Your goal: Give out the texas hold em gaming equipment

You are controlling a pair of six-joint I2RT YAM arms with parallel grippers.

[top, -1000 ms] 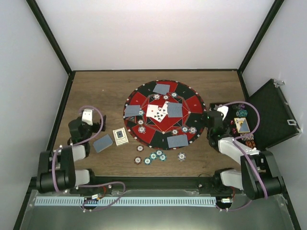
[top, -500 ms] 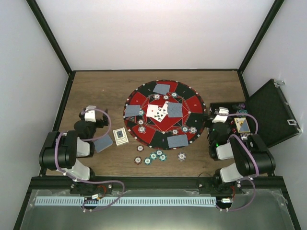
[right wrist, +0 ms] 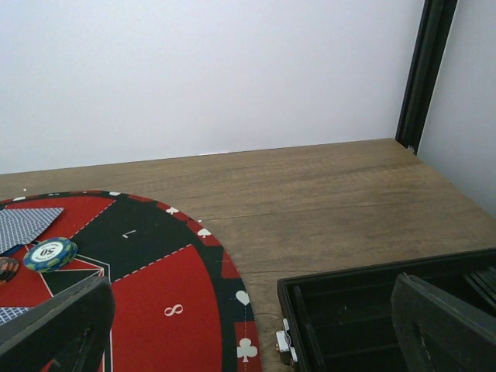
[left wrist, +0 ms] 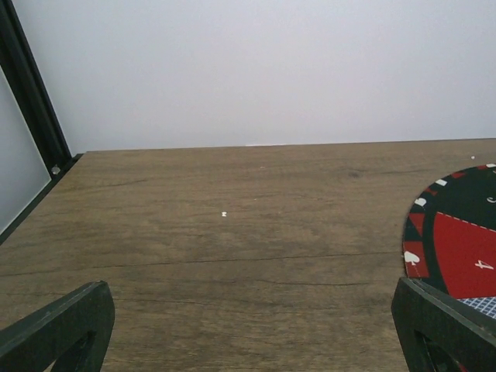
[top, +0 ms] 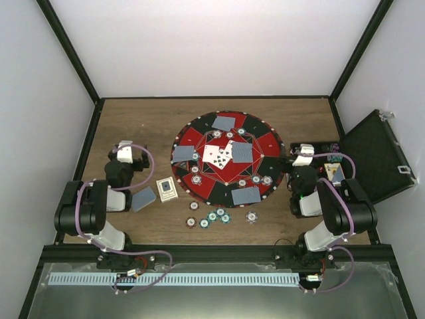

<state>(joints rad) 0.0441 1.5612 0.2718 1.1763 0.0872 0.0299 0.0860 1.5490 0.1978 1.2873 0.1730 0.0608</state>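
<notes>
- Playing cards [top: 242, 153] lie dealt on the round mat [top: 265, 143] at the centre of the top view. Four grey-blue backs surround a few face-up cards [top: 216, 154], and poker chips [top: 261, 179] sit among them.
- More chips [top: 216, 216] cluster on the bare wood just below the mat. A grey-blue deck [top: 142, 199] lies at the lower left, beside a printed card or box [top: 167, 189]; I cannot tell which.
- Over the last second both arms have lifted slightly, and nothing on the table has shifted.
- The left gripper [left wrist: 248, 337] and right gripper [right wrist: 248, 329] both stand spread wide and empty, with only wood, mat edge and case rim between their fingers.
- This reads as a pause after dealing, so the layout looks finished or nearly so.
- The right arm covers part of the open black case [top: 382, 156] at the right, so what remains inside is unclear.
- Card faces are too small to read, and both wrist views cut the fingers off at the bottom edge.
</notes>
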